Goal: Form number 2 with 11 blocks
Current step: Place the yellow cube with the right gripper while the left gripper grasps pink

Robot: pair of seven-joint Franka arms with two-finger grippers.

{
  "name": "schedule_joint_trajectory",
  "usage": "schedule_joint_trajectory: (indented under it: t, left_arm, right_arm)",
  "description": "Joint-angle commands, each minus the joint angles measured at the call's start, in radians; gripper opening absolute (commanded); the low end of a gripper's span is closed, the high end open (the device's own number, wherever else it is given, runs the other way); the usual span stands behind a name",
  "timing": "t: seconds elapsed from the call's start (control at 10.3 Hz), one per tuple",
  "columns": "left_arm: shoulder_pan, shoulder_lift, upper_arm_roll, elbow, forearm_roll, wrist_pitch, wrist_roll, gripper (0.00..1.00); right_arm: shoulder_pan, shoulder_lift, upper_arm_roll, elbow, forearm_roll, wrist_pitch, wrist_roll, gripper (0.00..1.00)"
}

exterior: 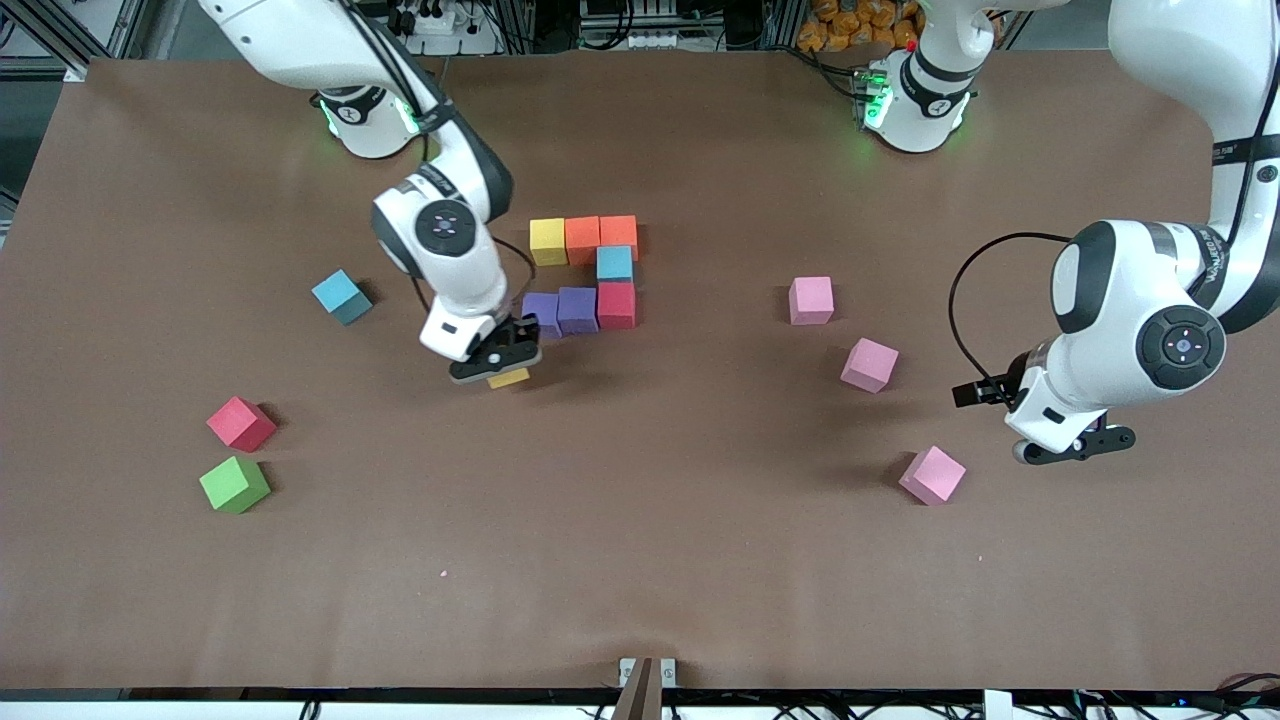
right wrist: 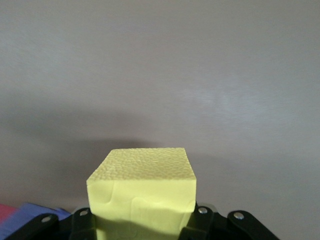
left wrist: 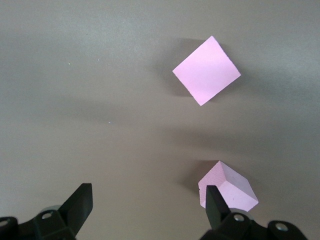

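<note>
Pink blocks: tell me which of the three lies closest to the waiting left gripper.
The middle pink block, below the open left gripper; the other two lie farther away.

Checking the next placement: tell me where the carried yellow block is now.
The right gripper holds the yellow block over bare table, just beside the purple blocks.

My two arms are glossy white shells with dark grey joint bands and round dark caps ringed in grey. Green lights glow at both bases. A black cable loops from my left forearm. My left claw [exterior: 1075,447] and right claw [exterior: 497,362] are matte black, with small silver screws at the finger mounts.
</note>
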Motion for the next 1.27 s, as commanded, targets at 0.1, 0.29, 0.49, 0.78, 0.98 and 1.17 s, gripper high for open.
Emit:
schedule_joint_trajectory:
  t: [0.1, 0.29, 0.49, 0.78, 0.98, 1.17]
  left_arm:
    - [0.001, 0.019, 0.003, 0.021, -0.027, 0.022, 0.005, 1.0]
    - [0.004, 0.02, 0.003, 0.03, -0.026, 0.022, 0.005, 1.0]
    - [0.007, 0.022, 0.004, 0.03, -0.027, 0.022, 0.005, 1.0]
    - [0.001, 0.028, 0.004, 0.031, -0.044, 0.022, 0.005, 1.0]
    - [-0.012, 0.045, 0.004, 0.03, -0.044, 0.041, -0.007, 1.0]
    - [-0.013, 0.056, 0.003, 0.025, -0.047, 0.065, -0.056, 1.0]
  right_arm:
    - [0.0, 0.086, -0.012, 0.05, 0.05, 0.045, 0.028, 0.29]
    - [0.007, 0.114, -0.01, 0.05, 0.102, 0.066, 0.03, 0.29]
    - [0.009, 0.118, -0.009, 0.049, 0.158, 0.066, 0.03, 0.29]
    - [0.018, 0.118, -0.004, 0.038, 0.181, 0.062, 0.03, 0.29]
    - [0.032, 0.111, -0.006, 0.023, 0.181, 0.056, 0.031, 0.29]
    - [0.038, 0.109, -0.009, 0.017, 0.182, 0.053, 0.049, 0.29]
